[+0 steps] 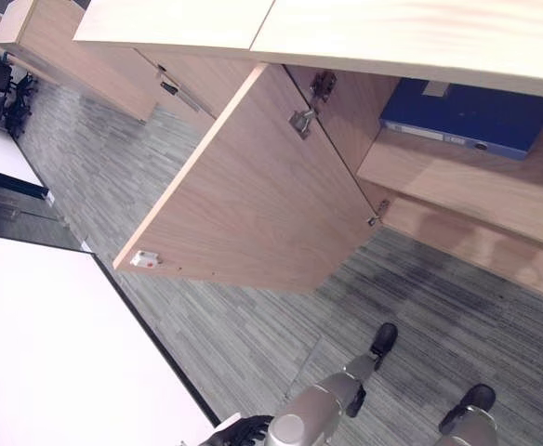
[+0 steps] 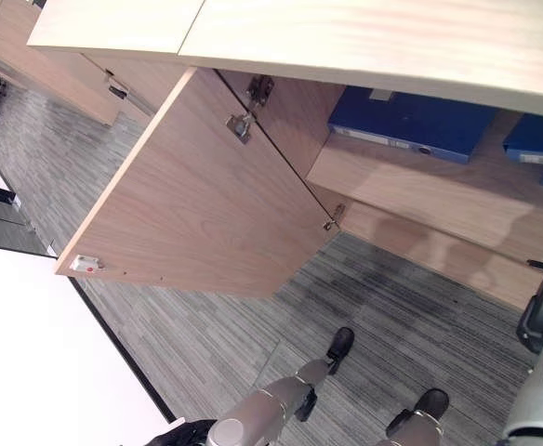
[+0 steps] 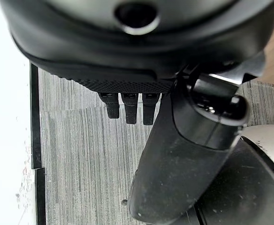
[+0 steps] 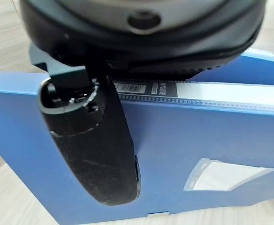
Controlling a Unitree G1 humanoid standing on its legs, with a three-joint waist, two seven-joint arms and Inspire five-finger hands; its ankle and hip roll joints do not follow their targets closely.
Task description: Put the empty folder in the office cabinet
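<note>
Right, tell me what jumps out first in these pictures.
The open cabinet door swings wide over the grey carpet, baring a shelf with a blue folder lying flat. In the right wrist view, the right hand lies with its thumb across another blue folder.

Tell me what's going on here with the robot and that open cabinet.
The cabinet door stands open, and a blue folder already lies on the shelf inside. The right robot hand has its thumb pressed against the face of another blue folder; its fingers are hidden behind it, and the hand is gripping it. The left robot hand hangs low over the grey carpet, fingers straight and holding nothing.
</note>
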